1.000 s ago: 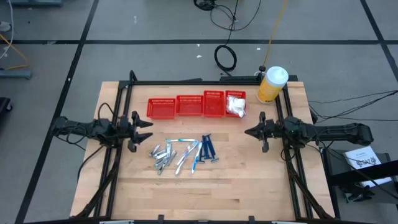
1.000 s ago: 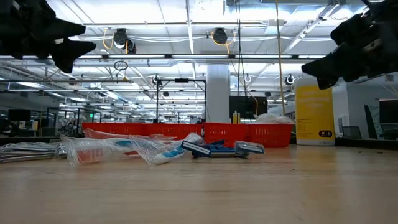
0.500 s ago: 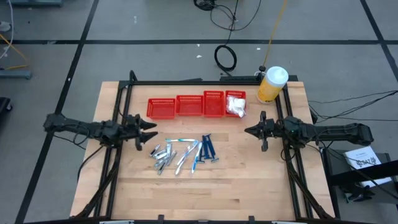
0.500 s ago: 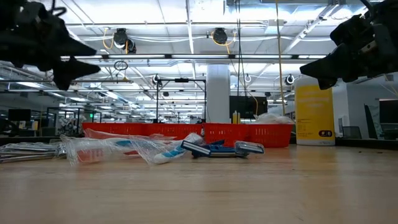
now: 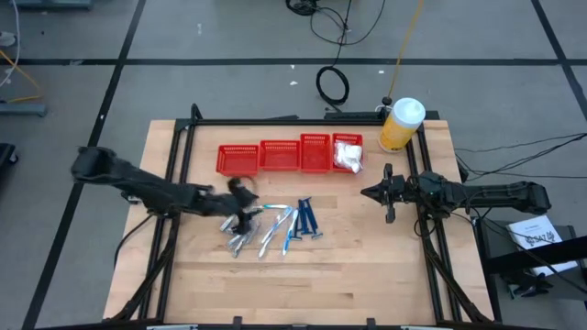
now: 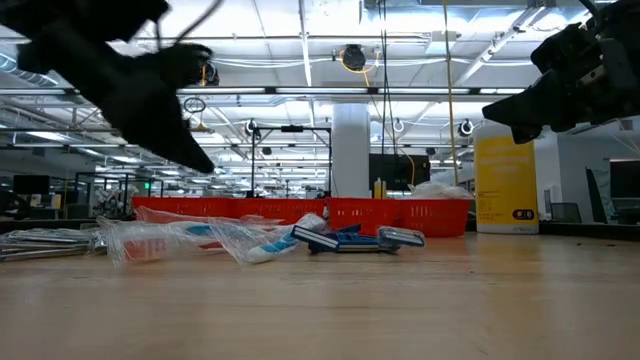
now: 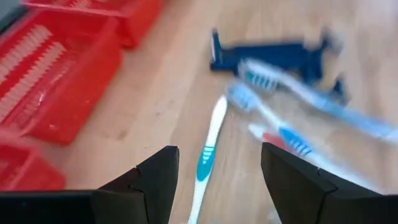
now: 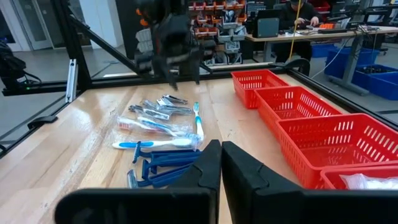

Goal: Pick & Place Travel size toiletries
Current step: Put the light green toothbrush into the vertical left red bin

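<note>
— Big workshop hall behind, strip lights overhead, and a pale wooden table with a black frame round it. What's on it?

— The toiletries lie loose in a heap near the middle: silvery tubes on the left arm's side, wrapped toothbrushes, then the dark-blue razors. A white-and-teal toothbrush lies by itself a little apart, the way the left wrist camera sees it.

— And those red baskets?

— A row of four along the far side, just beyond the heap. I'd guess one kind of item per basket. The one nearest the yellow bottle already has white packets in it; the others look empty.

— Which arm is working?

— The left gripper. It hangs over the heap's far-left edge, above the tubes and that lone toothbrush. Its fingers are partly open with nothing between them, not touching anything yet, by my reckoning.

— The other one?

— The right gripper waits off to its own side, well apart from the heap, jaws pressed together and holding nothing.
</note>
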Tool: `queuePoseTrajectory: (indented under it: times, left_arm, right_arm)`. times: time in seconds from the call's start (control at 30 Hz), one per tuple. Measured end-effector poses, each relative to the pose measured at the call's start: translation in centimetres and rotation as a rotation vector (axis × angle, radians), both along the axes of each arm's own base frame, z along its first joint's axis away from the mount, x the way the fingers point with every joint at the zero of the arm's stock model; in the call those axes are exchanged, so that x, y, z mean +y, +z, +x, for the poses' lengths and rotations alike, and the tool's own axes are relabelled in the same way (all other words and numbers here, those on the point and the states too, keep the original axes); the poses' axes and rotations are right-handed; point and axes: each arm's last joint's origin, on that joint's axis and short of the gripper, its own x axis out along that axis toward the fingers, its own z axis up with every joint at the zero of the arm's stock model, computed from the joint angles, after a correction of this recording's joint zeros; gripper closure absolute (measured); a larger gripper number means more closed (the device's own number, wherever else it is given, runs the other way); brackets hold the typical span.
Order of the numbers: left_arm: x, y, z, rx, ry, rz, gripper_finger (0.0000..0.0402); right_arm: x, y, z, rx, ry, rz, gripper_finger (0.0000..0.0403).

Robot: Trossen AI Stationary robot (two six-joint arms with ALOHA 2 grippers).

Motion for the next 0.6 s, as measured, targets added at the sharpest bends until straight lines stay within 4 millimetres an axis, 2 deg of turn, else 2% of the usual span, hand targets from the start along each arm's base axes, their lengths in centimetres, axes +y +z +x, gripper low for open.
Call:
queuePoseTrajectory:
  times: [0.13, 0.27, 0.5, 0.6]
  left_arm:
    - [0.0, -1.3, 3.0, 0.18, 0.007, 0.089, 0.0177]
    - [1.6, -1.9, 4.9, 0.286, 0.101, 0.084, 0.0177]
    - [3.9, -3.8, 6.0, 0.378, 0.032, -0.134, 0.0177]
    - [4.4, -4.4, 6.1, 0.392, 0.039, -0.168, 0.0177]
  right_arm:
    - [0.0, 0.0, 0.0, 0.0, 0.0, 0.0, 0.0395]
    - [0.0, 0.0, 0.0, 0.0, 0.0, 0.0, 0.0395]
    - [0.0, 0.0, 0.0, 0.0, 0.0, 0.0, 0.0398]
    - [0.0, 0.0, 0.0, 0.0, 0.0, 0.0, 0.0396]
